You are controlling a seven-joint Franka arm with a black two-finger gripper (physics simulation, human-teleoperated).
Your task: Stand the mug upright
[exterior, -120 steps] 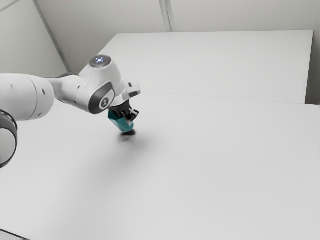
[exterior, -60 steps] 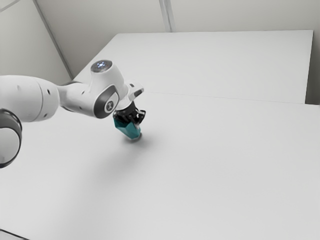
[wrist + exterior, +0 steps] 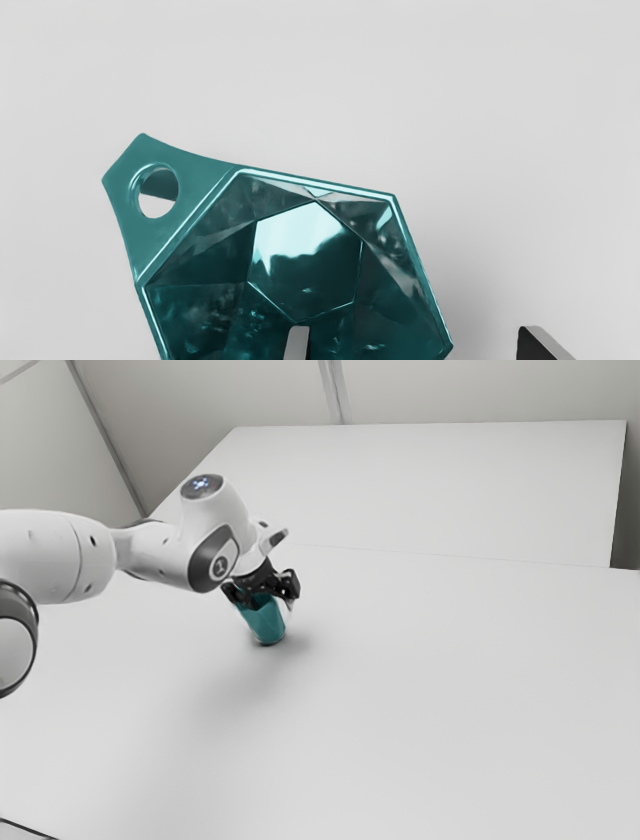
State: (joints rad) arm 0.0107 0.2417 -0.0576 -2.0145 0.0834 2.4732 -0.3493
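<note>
I have my Franka arm (image 3: 55, 555) coming in from the left edge of the exterior view, its white upper stretch running nearly level across the frame. Left of centre, the bulky wrist (image 3: 212, 525) bends downward, its round cap (image 3: 202, 485) facing up. Below that, my black two-finger gripper (image 3: 262, 598) slants toward the lower right. In the wrist view I see its fingers (image 3: 297, 347) standing wide apart.
</note>
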